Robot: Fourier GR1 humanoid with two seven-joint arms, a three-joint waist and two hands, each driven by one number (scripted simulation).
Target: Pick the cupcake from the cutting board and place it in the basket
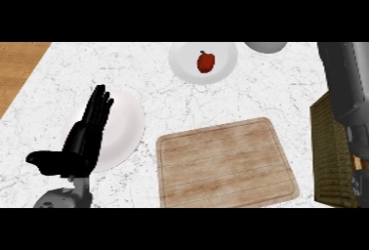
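The wooden cutting board [227, 163] lies in the middle of the counter with nothing on it. At the right edge stands the dark woven basket [330, 156]. My right forearm runs down the right side, and my right hand [358, 146] hangs over the basket, partly cut off by the view's edge. Its fingers are out of view. At the left, my left hand [83, 139] rests open, fingers straight and pointing away, over a white plate [126, 122].
A white plate [223, 53] holding a red pepper [206, 61] sits at the back centre. A grey bowl [267, 46] shows at the top edge beside it. The marble counter ends at a wooden surface [18, 68] on the far left.
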